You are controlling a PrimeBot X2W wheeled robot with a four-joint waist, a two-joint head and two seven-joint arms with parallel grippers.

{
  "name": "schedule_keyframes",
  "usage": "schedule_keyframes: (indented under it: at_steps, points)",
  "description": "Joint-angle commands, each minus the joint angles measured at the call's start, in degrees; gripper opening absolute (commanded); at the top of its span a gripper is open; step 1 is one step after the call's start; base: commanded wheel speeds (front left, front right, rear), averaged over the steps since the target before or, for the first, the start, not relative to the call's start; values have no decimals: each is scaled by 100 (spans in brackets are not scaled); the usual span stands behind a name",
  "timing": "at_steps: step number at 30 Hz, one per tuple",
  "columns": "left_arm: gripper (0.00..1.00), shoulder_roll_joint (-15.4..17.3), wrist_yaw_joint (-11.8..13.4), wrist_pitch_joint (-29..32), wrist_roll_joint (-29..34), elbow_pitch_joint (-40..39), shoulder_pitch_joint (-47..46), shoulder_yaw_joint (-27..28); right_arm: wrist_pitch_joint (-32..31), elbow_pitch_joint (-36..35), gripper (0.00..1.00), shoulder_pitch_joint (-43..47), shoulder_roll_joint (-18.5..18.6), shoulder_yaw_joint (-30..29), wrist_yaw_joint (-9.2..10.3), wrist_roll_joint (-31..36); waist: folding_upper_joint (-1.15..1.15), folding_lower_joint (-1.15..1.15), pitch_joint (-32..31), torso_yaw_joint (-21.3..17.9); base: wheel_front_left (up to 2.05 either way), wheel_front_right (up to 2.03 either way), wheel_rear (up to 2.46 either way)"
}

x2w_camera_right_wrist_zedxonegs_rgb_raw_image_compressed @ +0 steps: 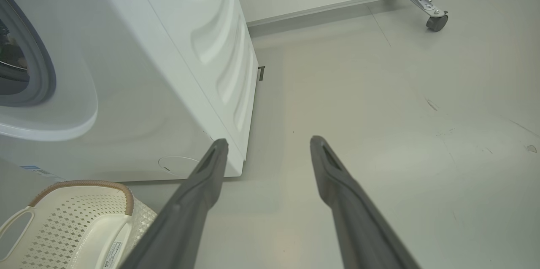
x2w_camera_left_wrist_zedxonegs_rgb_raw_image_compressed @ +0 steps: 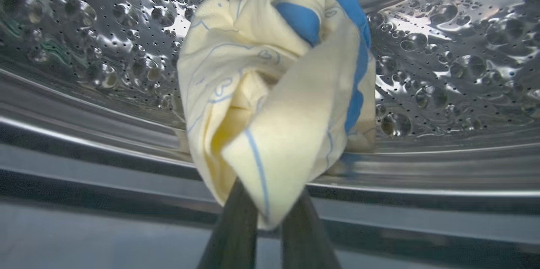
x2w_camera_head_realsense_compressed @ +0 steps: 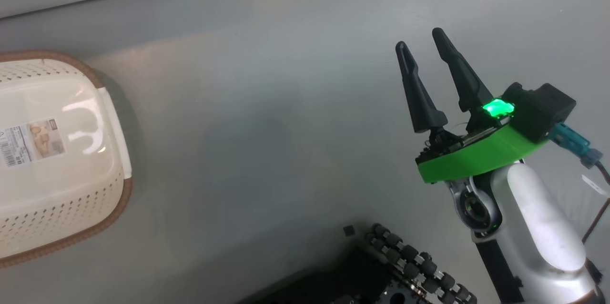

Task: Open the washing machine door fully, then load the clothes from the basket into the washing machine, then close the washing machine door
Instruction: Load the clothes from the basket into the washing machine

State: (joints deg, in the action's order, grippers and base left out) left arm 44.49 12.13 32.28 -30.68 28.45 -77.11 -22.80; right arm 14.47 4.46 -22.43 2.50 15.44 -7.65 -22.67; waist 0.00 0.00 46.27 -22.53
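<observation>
One cream-yellow garment point(x2w_camera_left_wrist_zedxonegs_rgb_raw_image_compressed: 270, 104) w/ blue patches, bunched inside steel drum point(x2w_camera_left_wrist_zedxonegs_rgb_raw_image_compressed: 455, 71); L gripper point(x2w_camera_left_wrist_zedxonegs_rgb_raw_image_compressed: 270, 222) closed, prob. pinching it. R gripper point(x2w_camera_head_realsense_compressed: 420, 39) open over floor point(x2w_camera_head_realsense_compressed: 286, 104), near one cream basket point(x2w_camera_head_realsense_compressed: 114, 199) w/ brown rim.

In the left wrist view the cloth point(x2w_camera_left_wrist_zedxonegs_rgb_raw_image_compressed: 270, 92) sits mid-frame inside the drum point(x2w_camera_left_wrist_zedxonegs_rgb_raw_image_compressed: 443, 71), pinched in the left pincer point(x2w_camera_left_wrist_zedxonegs_rgb_raw_image_compressed: 270, 168), which rises from the bottom edge. Drum wall lies left, right and behind the cloth. In the head view the basket point(x2w_camera_head_realsense_compressed: 71, 218) stands on the floor point(x2w_camera_head_realsense_compressed: 267, 127) at the left edge, with the right pincer point(x2w_camera_head_realsense_compressed: 420, 39) well apart at the right. In the right wrist view the washer point(x2w_camera_right_wrist_zedxonegs_rgb_raw_image_compressed: 147, 104) is at upper left, the basket before it at lower left, and a castor point(x2w_camera_right_wrist_zedxonegs_rgb_raw_image_compressed: 436, 22) at upper right.
</observation>
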Motion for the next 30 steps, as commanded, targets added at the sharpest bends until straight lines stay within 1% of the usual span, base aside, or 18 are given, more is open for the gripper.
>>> schedule_keyframes:
  at_steps: [1,6,11,17,21,24,26,28,29,30]
  points:
    - [0,360,-6,-11,55,-194,-230,169,52,-174,100,45,38,90,16,-50,0,0,25,-19,0,0,0]
    - [0,498,-132,-396,270,-265,-611,140,52,-212,100,-12,38,199,16,-170,0,0,195,-153,0,0,0]
    - [0,718,-295,-807,483,-255,-981,138,52,-259,100,-72,38,297,16,-273,0,0,421,-382,0,0,0]
    - [0,861,-387,-1446,723,-233,-1378,154,52,-267,100,-100,38,425,16,-394,0,0,660,-634,0,0,0]
    - [0,787,-342,-1861,802,-143,-1538,170,52,-249,100,-55,38,403,16,-391,0,0,698,-645,0,0,0]
    - [0,669,-223,-1895,716,25,-1620,246,52,-250,100,-22,38,390,16,-378,0,0,722,-625,0,0,0]
    - [0,620,-219,-1811,667,139,-1663,244,52,-247,100,-7,38,392,16,-374,0,0,725,-618,0,0,0]
    - [45,541,-190,-1791,565,208,-1692,297,52,-246,100,0,38,392,16,-371,0,0,728,-617,0,0,0]
    - [98,490,-146,-1717,514,253,-1694,314,52,-242,100,3,38,386,16,-368,0,0,729,-611,0,0,0]
    - [100,466,-141,-1666,514,261,-1697,288,52,-239,100,0,38,377,16,-368,0,0,735,-601,0,0,0]
